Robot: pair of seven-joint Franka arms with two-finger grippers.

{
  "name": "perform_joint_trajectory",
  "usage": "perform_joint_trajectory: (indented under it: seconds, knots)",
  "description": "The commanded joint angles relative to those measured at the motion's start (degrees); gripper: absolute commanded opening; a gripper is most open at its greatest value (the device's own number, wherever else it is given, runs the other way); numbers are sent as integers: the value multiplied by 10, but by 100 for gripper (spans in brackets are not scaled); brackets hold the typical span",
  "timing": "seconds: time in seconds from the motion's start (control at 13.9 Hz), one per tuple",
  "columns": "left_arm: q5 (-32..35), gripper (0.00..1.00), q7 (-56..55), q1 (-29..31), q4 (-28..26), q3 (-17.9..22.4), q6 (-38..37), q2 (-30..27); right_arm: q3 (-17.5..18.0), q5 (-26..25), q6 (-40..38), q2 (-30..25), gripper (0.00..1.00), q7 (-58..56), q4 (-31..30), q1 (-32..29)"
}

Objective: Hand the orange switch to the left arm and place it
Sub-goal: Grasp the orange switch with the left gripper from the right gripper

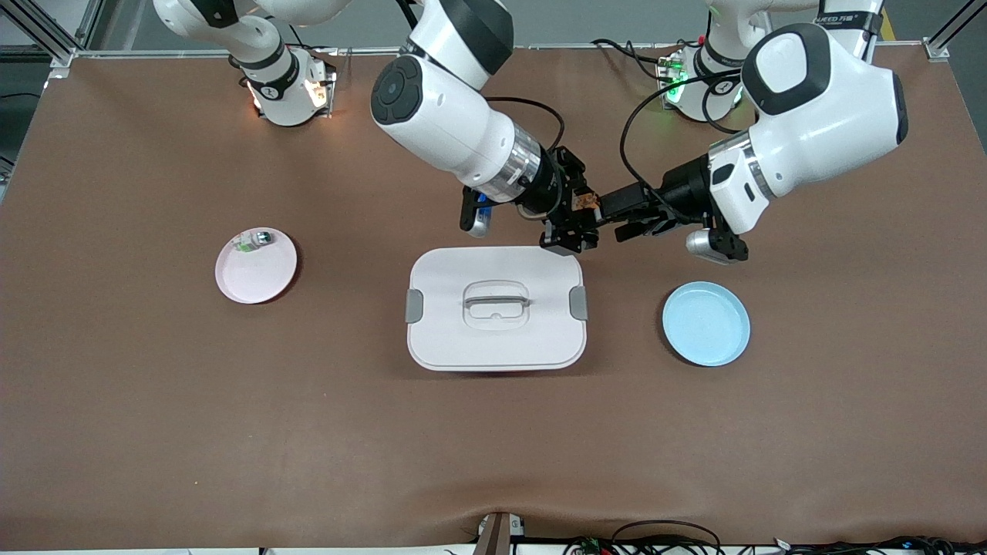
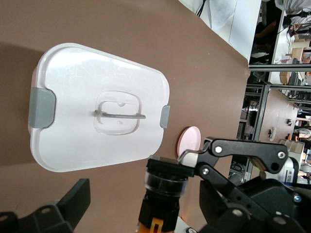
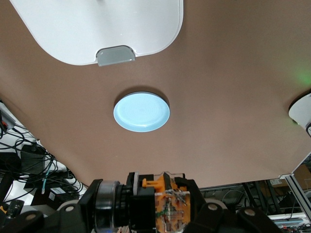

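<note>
My right gripper (image 1: 572, 225) is shut on the orange switch (image 1: 586, 203), a small black and orange part held in the air over the corner of the box (image 1: 493, 339) that lies toward the left arm's end. In the right wrist view the switch (image 3: 163, 204) sits clamped in that gripper (image 3: 155, 216). My left gripper (image 1: 621, 218) is open at the same height, and in its wrist view the switch (image 2: 163, 191) stands between its spread fingers (image 2: 73, 204) without touching them. The white lidded box (image 2: 97, 73) rests below.
A pink plate (image 1: 262, 277) carrying a small clear-green part (image 1: 250, 241) lies toward the right arm's end. A blue plate (image 1: 705, 323) lies beside the box toward the left arm's end, also seen as a blue plate (image 3: 141, 112) under the right wrist.
</note>
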Motion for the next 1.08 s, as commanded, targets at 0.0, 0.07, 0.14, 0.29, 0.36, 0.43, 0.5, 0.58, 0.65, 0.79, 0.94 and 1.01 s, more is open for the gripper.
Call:
perform_joint_trajectory:
  seconds: [0.0,0.07,0.14,0.29,0.36,0.43,0.5,0.58,0.65,0.79,0.94,1.01]
  knots:
    - [-12,100,-4,-5,4,-5,10,3,-6,1,17,14,0,20,28,10]
    - [-12,100,-4,-5,4,-5,10,3,-6,1,25,14,0,20,28,10]
    - [-12,100,-4,-6,4,-5,10,3,-6,1,30,14,0,21,28,10]
    - [-4,100,-2,-13,2,-5,10,3,-6,1,37,14,0,21,30,10]
    - [-3,100,0,-14,1,-5,10,3,-7,1,37,14,0,21,32,10]
    - [-3,100,3,-14,1,-5,10,3,-7,1,37,17,0,21,36,9]
    - [-2,100,3,-14,1,-5,9,3,-7,1,37,18,0,21,37,9]
    - [-2,100,4,-13,1,-4,9,3,-7,1,37,20,0,21,38,9]
    - [-1,100,6,-12,1,-4,7,3,-7,1,38,21,0,21,37,9]
    - [25,100,7,-11,3,-5,5,3,-8,1,39,21,0,20,37,9]
    - [36,100,7,-11,5,-5,2,3,-8,1,46,24,0,21,38,9]
    - [38,100,7,-11,5,-5,1,3,-8,1,48,25,0,20,38,9]
